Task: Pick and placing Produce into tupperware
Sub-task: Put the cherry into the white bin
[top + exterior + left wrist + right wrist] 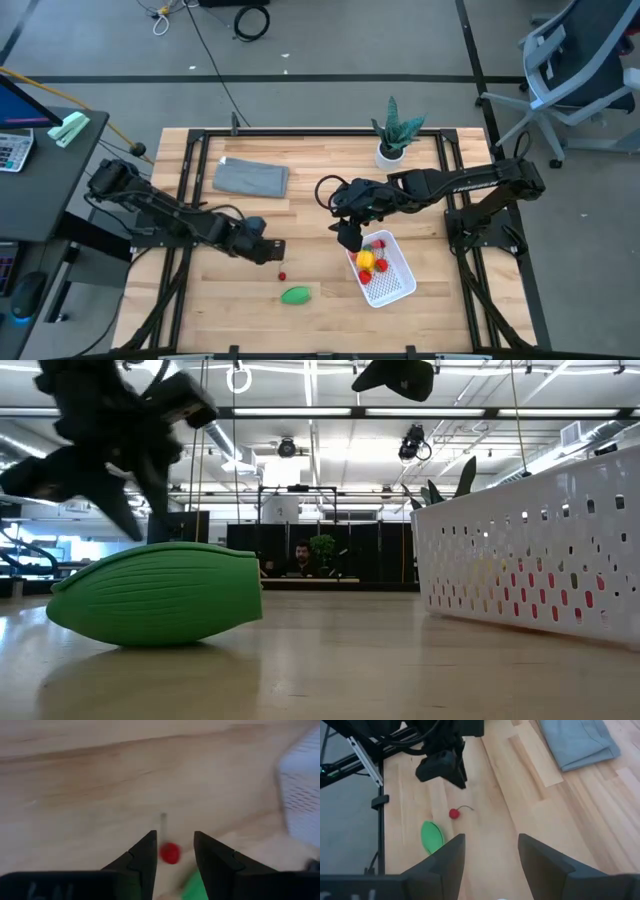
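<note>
Two dark, near-black jointed arms of boxy segments, mounted on black frame rails. Black cable looped over the right arm near its wrist. Left gripper (173,851) and right gripper (490,853) alike: matte black, angular, wedge-shaped fingers tapering toward the tips. Faint pale lettering on both wrist housings, unreadable.

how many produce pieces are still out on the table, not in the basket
2: a small red cherry just ahead of the open left gripper, and the green oval piece beside it. Others sit in the white basket.

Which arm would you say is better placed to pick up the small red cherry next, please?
Left: its open pincer hangs right over the cherry, framing it in the wrist view. The right pincer is by the basket, farther off.
</note>
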